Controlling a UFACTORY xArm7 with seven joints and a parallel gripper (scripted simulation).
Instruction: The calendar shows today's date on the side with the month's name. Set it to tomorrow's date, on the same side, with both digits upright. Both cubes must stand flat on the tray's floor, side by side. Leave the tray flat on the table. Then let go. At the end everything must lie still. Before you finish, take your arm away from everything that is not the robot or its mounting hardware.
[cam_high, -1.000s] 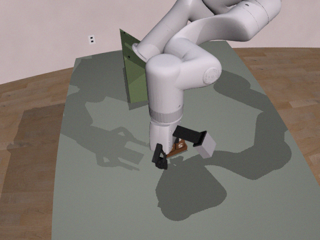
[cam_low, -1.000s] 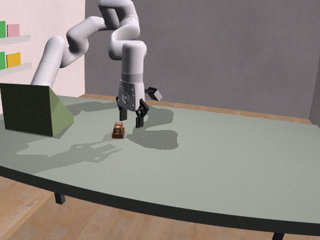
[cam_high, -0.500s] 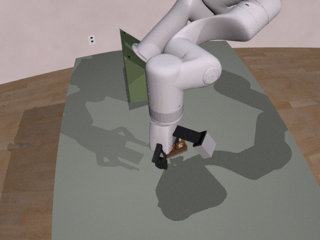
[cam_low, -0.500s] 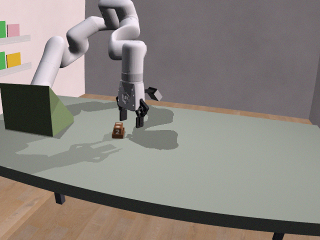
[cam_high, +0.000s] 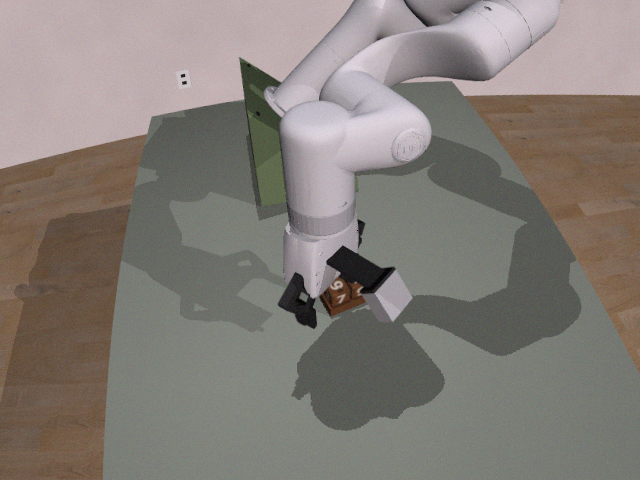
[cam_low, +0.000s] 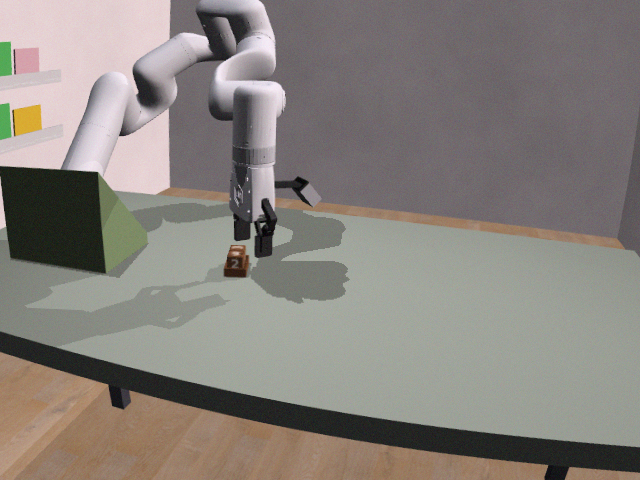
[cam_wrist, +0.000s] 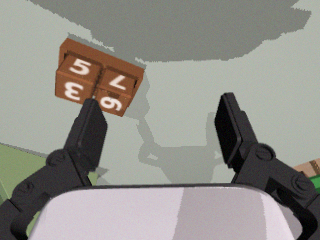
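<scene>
A brown tray (cam_high: 345, 308) (cam_low: 235, 272) (cam_wrist: 103, 57) lies flat on the table with two brown cubes side by side in it. One cube (cam_high: 339, 290) (cam_low: 235, 262) (cam_wrist: 119, 91) shows 9 on top and 7 in front in the top view. The other cube (cam_high: 357, 290) (cam_wrist: 75, 79) shows 5 and 3 in the wrist view; the hand's camera partly hides it in the top view. No month's name is visible. My gripper (cam_low: 252, 245) (cam_wrist: 159, 109) is open and empty, above the table and off to one side of the tray.
A green wedge-shaped block (cam_high: 266, 175) (cam_low: 126, 237) (cam_wrist: 20, 167) stands on the table towards the arm's base. The wrist camera's housing (cam_high: 390, 297) (cam_low: 307, 193) sticks out from the hand. Shelves with coloured panels hang on the wall in the exterior view.
</scene>
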